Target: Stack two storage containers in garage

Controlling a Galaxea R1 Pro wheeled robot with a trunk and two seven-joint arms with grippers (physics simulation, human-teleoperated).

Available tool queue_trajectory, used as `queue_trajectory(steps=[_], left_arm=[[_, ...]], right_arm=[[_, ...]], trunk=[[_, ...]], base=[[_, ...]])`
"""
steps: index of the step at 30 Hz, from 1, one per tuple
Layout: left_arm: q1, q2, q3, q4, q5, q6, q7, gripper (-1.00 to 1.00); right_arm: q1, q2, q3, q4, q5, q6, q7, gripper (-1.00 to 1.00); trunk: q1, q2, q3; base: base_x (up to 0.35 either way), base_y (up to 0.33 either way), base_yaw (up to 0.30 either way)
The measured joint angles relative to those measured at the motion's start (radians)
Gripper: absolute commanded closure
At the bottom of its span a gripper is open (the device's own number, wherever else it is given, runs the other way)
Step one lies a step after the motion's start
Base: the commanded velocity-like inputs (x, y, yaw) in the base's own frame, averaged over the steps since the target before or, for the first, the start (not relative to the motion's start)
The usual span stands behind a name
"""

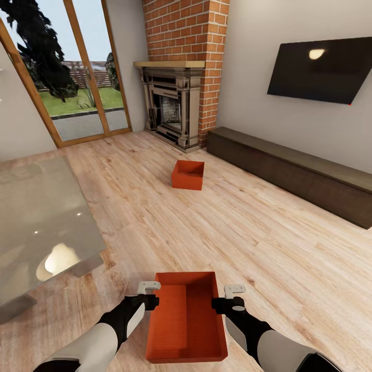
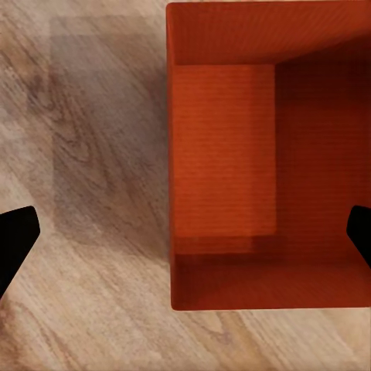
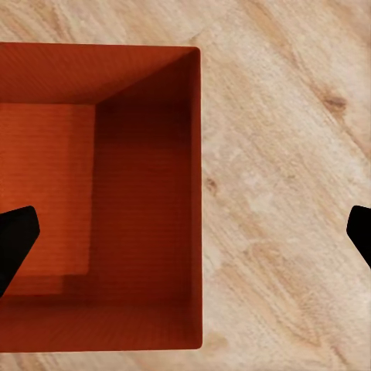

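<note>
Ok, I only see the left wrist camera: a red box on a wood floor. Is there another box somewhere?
Observer: Yes, a second container sits on the wood floor, in front of the brick fireplace.
Operator: Where's my other hand?
Observer: The right gripper is open, straddling the opposite long wall of the near container.
Operator: Is anything beside me?
Observer: A glossy grey table stands on your left.
</note>
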Motion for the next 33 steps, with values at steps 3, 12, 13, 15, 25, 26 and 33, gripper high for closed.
queue_trajectory(steps=[3, 12, 13, 15, 25, 26, 33], left_arm=[[0.0, 0.0, -0.001, 0.0, 0.0, 0.0, 0.0, -1.0], [0.0, 0.0, 0.001, -0.001, 0.0, 0.0, 0.0, -1.0], [0.0, 0.0, 0.001, -0.001, 0.001, 0.0, 0.0, -1.0], [0.0, 0.0, 0.002, -0.001, 0.001, 0.0, 0.0, -1.0], [0.0, 0.0, -0.002, -0.002, 0.001, 0.0, 0.0, -1.0], [0.0, 0.0, -0.002, -0.002, 0.001, 0.0, 0.0, -1.0], [0.0, 0.0, -0.004, -0.002, -0.001, 0.0, 0.0, -1.0]], right_arm=[[0.0, 0.0, 0.0, 0.0, 0.0, 0.0, 0.0, -1.0], [0.0, -0.001, 0.0, 0.0, 0.0, 0.0, 0.002, -1.0], [0.0, -0.001, 0.0, 0.0, 0.0, 0.0, 0.002, -1.0], [0.0, -0.001, 0.0, 0.0, 0.0, 0.0, 0.002, -1.0], [0.0, -0.001, 0.0, 0.0, 0.0, 0.0, 0.003, -1.0], [0.0, -0.001, 0.0, 0.0, 0.0, 0.0, 0.003, -1.0], [0.0, -0.002, 0.0, -0.001, 0.0, 0.0, 0.002, -1.0]], trunk=[[0.0, 0.0, 0.0], [0.0, 0.0, 0.0], [0.0, 0.0, 0.0], [0.0, 0.0, 0.0], [0.0, 0.0, 0.0], [0.0, 0.0, 0.0], [0.0, 0.0, 0.0]], base=[[0.0, 0.0, 0.0], [0.0, 0.0, 0.0], [0.0, 0.0, 0.0], [0.0, 0.0, 0.0], [0.0, 0.0, 0.0], [0.0, 0.0, 0.0], [0.0, 0.0, 0.0]])
